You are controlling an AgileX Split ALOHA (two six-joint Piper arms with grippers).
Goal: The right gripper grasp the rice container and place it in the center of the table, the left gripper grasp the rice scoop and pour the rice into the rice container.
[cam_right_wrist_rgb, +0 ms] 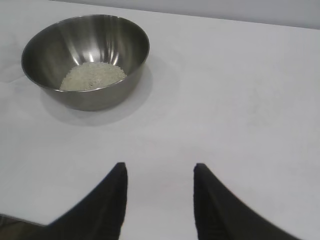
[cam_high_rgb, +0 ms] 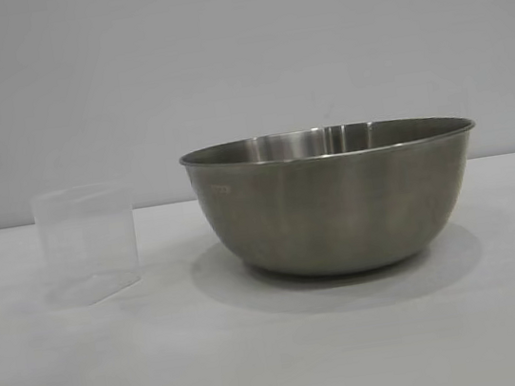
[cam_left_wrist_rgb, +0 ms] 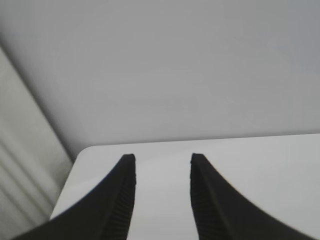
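On your white tabletop [cam_high_rgb: 281, 362] stand one round brushed-steel bowl [cam_high_rgb: 335, 199] holding one mound of off-white rice [cam_right_wrist_rgb: 92, 76] and one clear plastic scoop [cam_high_rgb: 87, 244] beside it, while both black grippers, left [cam_left_wrist_rgb: 163, 200] and right [cam_right_wrist_rgb: 160, 202], hold fingers spread, empty.

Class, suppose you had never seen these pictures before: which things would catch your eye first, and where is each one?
First comes the big steel rice container, standing on the white table right of centre in the exterior view, with a pale heap of rice at its bottom in the right wrist view. Next is the clear rice scoop, upright and apart on its left. The left pincer and right pincer gape open, holding nothing.
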